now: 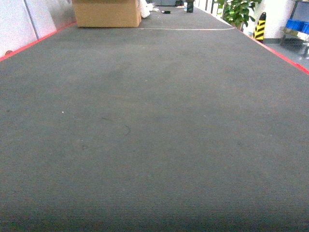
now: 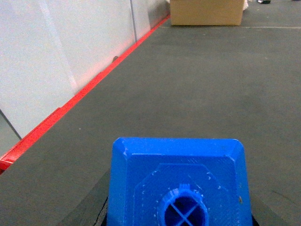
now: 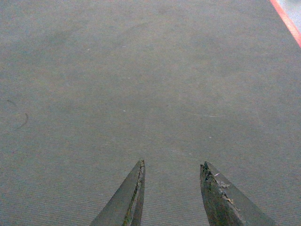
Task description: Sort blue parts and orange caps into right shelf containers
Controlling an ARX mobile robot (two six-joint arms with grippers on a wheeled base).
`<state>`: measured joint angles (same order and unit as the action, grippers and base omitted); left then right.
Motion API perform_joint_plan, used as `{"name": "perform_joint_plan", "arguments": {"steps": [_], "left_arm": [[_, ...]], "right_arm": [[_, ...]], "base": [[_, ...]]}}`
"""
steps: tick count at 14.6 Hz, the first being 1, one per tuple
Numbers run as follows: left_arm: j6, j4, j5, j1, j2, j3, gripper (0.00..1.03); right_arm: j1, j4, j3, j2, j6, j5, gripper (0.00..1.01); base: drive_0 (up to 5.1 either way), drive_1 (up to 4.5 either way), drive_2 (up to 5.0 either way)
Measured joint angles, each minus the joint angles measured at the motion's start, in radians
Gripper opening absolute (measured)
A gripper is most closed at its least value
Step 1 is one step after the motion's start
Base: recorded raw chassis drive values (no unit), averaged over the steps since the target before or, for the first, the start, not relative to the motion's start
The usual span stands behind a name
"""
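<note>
Grey carpet ahead; my left gripper, mostly cropped, seems clamped on one blue part; right gripper gapes, holding nothing.

One blue part shows, filling the lower middle of the left wrist view, its round stud facing the camera. No orange caps can be counted in any view. One cardboard box sits at the upper left of the head view. One potted plant and one yellow-and-black striped post stand at the upper right. Blue bins on one shelf show at the far upper right edge; their number is unclear. Two dark fingers of one right gripper sit at the bottom of the right wrist view
</note>
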<state>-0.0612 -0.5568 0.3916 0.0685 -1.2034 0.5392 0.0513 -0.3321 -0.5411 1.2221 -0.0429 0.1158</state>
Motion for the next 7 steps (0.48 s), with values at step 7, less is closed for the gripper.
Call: {"name": "perform_joint_plan", "arguments": {"steps": [7], "left_arm": [[0.000,0.001,-0.003,0.002,0.001,0.000,0.44]], "right_arm": [[0.000,-0.004,0.000,0.000,0.000,0.002,0.34]], "base": [[0.0,0.00,0.0]]}}
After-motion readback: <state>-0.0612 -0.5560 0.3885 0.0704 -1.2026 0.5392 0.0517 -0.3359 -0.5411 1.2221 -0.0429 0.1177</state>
